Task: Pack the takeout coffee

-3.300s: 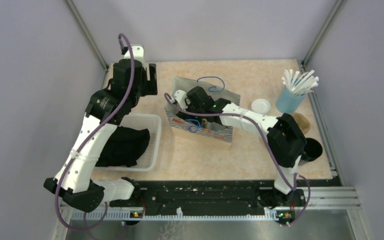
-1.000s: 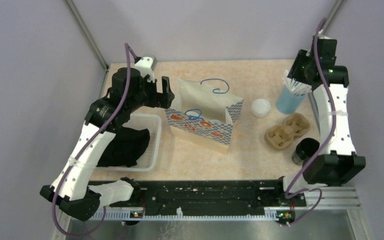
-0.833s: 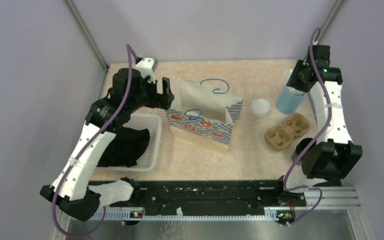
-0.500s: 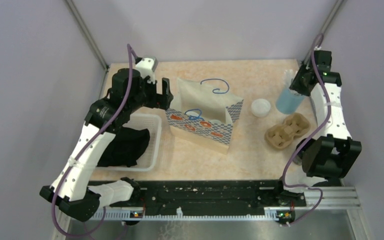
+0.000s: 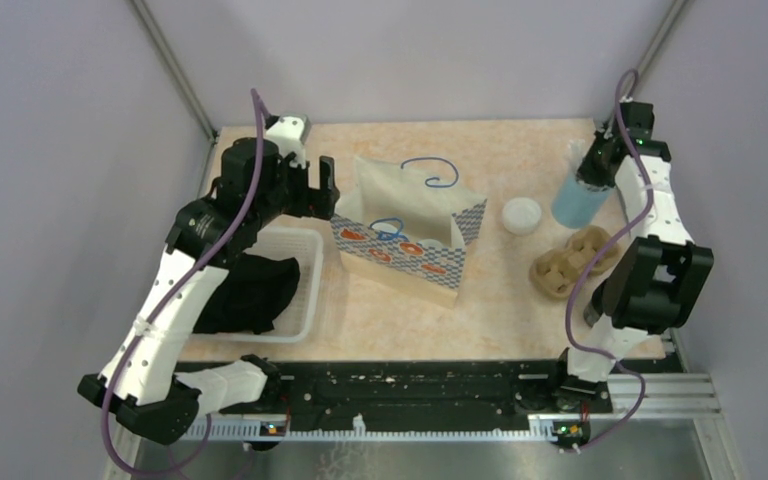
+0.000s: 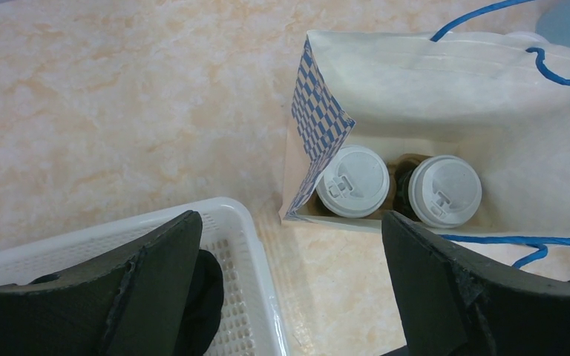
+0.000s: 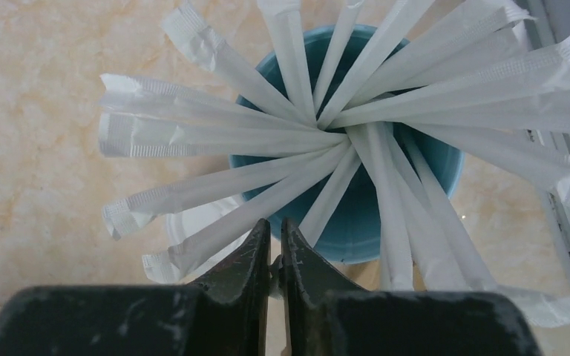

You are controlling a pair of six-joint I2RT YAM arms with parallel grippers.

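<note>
Left claw (image 6: 289, 222) spread. Right claw (image 7: 271, 233) pressed together among white paper-wrapped straws (image 7: 215, 137) – hold unclear; lifting could snag bundle, tip round blue cup (image 7: 345, 241).

This is a robotics lab test cell, not a café. Plain grey wall panels (image 5: 60, 150) and bare aluminium posts (image 5: 172, 70) box in a small marble-patterned table (image 5: 520, 140) with a paper bag (image 5: 400, 250) at its middle. In front of the bag runs a black rail (image 5: 410, 385) with two white-and-black robot arms, left (image 5: 175, 290) and right (image 5: 660, 215), bolted to it, purple cables (image 5: 256, 130) looping off them. The goods look staged: two lidded coffee cups (image 6: 354, 182) inside the bag, a white basket (image 5: 305, 290) to its left, a blue cup of wrapped straws (image 5: 578, 200) and a cardboard cup carrier (image 5: 560, 265) to its right.
</note>
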